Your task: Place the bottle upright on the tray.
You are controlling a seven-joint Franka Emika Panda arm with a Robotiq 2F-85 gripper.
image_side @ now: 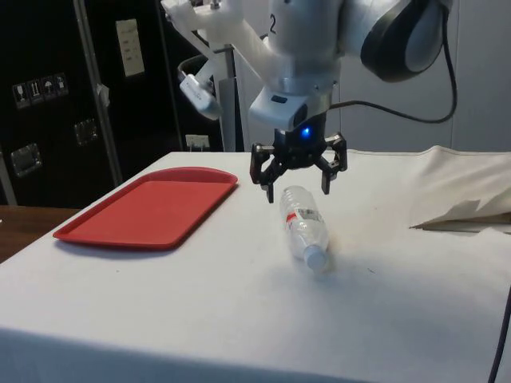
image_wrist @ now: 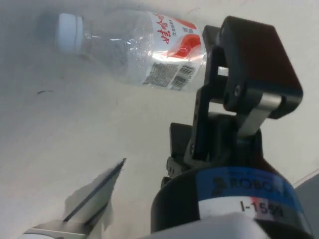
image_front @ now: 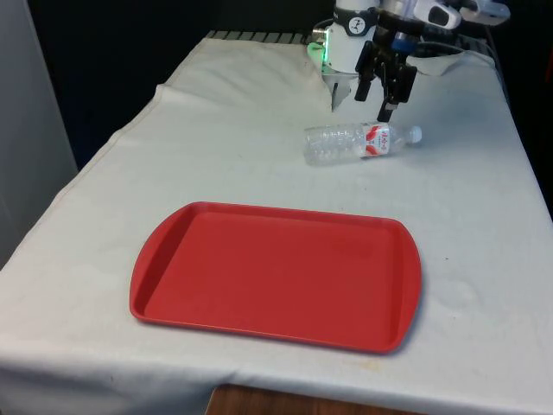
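Observation:
A clear plastic bottle with a red-and-white label and a white cap lies on its side on the white cloth, cap pointing to the front view's right. My gripper hangs open just above and behind it, with nothing between its fingers. In the side view the gripper hovers over the bottle's base end, jaws spread wide. The wrist view has the bottle lying beyond one black finger. The red tray lies flat and bare, nearer the table's front edge.
A raised fold of cloth sits by the robot's base, also seen as a wrinkled cloth in the side view. The tray lies near the table edge, with dark cabinets behind it.

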